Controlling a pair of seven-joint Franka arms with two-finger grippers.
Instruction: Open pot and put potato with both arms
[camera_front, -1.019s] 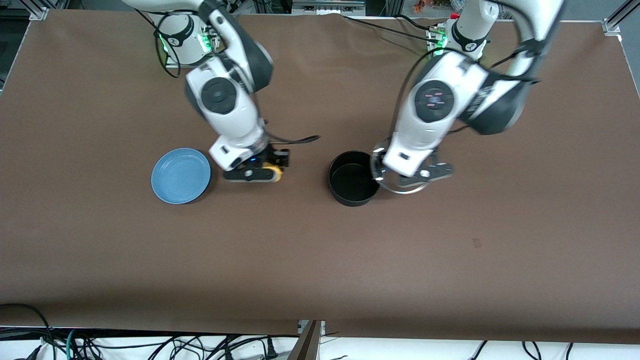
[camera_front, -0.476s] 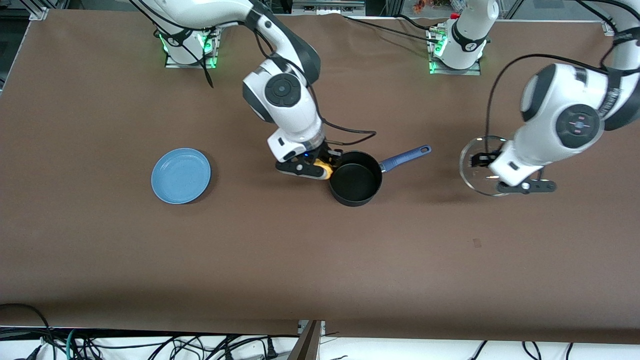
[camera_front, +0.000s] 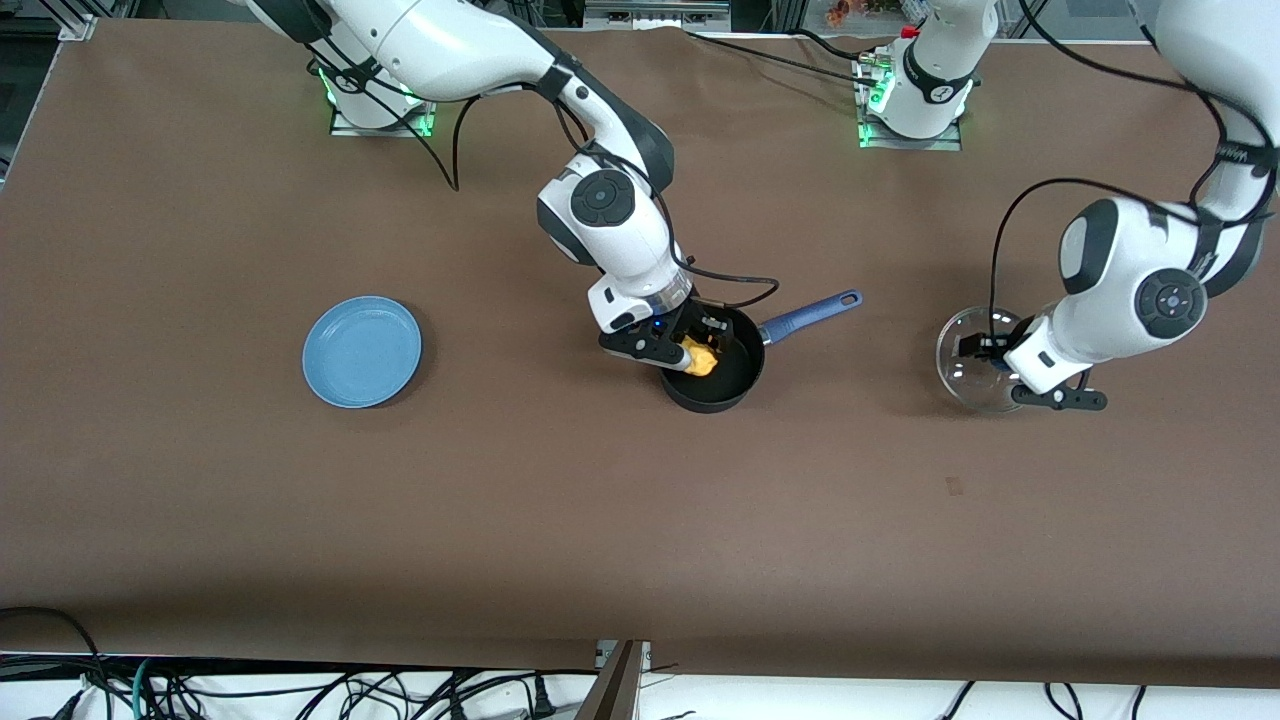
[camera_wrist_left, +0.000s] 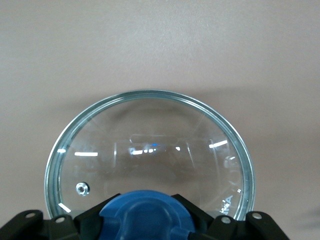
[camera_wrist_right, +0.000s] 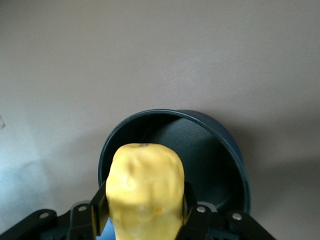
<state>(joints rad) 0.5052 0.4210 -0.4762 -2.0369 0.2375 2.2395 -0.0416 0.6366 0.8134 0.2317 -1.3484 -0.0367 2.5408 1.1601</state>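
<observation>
Both fingers sets clamp: right gripper (camera_front: 690, 350) holds potato (camera_wrist_right: 146, 192) over pot (camera_front: 712, 385), left gripper (camera_front: 1000, 368) the lid's knob (camera_wrist_left: 146, 216).

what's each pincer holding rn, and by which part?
Right pincer grips the potato across its sides, over the open pot. Left pincer holds the glass lid by its blue knob.

Almost no text can be read in these pictures. The glass lid (camera_wrist_left: 150, 150) bears a small white printed mark near its rim at about 4 o'clock in the left wrist view, but its letters are too small to make out. The pot (camera_front: 712, 372), the potato (camera_wrist_right: 146, 192), the plate (camera_front: 362, 351) and the arms show no label, brand, number or sign that can be read.
</observation>
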